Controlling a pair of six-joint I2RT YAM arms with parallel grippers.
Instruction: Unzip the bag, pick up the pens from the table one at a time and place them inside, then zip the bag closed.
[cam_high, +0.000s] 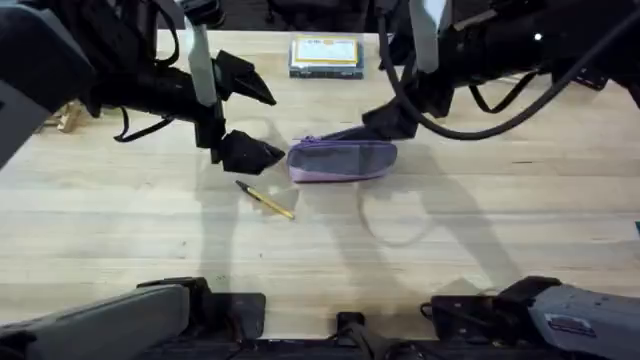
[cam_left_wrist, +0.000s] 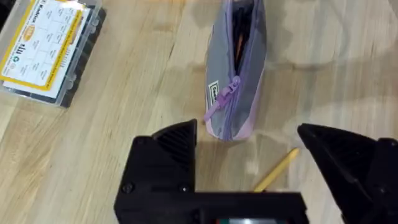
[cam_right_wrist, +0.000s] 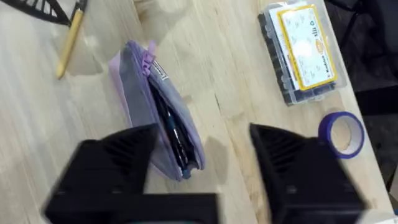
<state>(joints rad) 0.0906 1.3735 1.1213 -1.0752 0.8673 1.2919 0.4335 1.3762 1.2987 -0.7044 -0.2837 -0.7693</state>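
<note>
Hovering wide open, left gripper (cam_high: 245, 120) beside the unzipped bag (cam_high: 342, 160) mid-table (cam_high: 480, 230); right gripper (cam_right_wrist: 202, 155) wide over its other end; pen (cam_high: 265, 200) toward the near edge

Bag (cam_high: 342, 160): grey fabric pouch, lilac edging, purple zipper open along its top with the pull at the nine o'clock end; dark pens visible inside. Lies lengthwise near the centre of the tabletop (cam_high: 450, 250).

Pen (cam_high: 266, 200): thin, yellow, dark-tipped; lies flat and diagonal at the bag's seven o'clock, apart from it.
</note>
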